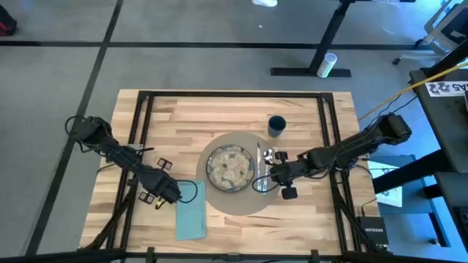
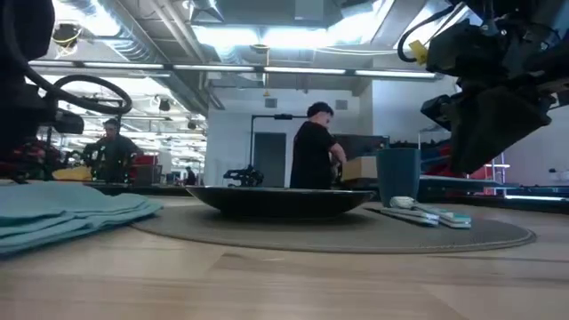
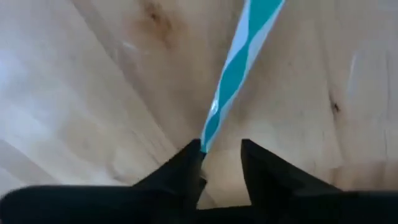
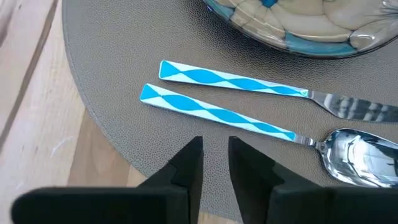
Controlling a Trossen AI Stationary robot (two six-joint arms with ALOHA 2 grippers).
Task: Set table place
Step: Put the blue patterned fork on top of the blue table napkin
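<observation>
On the table [image 1: 307, 212] lies the round placemat [image 1: 245, 206] with the speckled plate [image 1: 229, 168] on it. Right of the plate, a knife [image 4: 230, 81] and a spoon [image 4: 217, 115] lie side by side on the mat. My right gripper [image 4: 216, 155] hovers just over them, fingers slightly apart with nothing between. The dark-blue cup [image 1: 276, 126] stands at the mat's far edge. The teal napkin [image 1: 191, 215] lies flat left of the mat. My left gripper [image 1: 172, 193] is at the napkin's far left corner, open. A teal-and-white fork handle [image 3: 233, 74] runs out from one fingertip. My left gripper has the narrow end of the fork's handle [image 3: 208, 134] against the inner side of one fingertip [image 3: 189, 162]. A clear gap separates the handle from the other finger. I cannot tell whether the finger touches it. The fork's tines are hidden behind the finger.
Thin black frame bars [image 1: 234, 95] run along the table's far and side edges. Bare wood lies open near the front right [image 1: 314, 234] and far left [image 1: 175, 117]. A person [image 2: 313, 151] stands in the room behind. A white bottle [image 1: 326, 66] lies on the floor beyond the table.
</observation>
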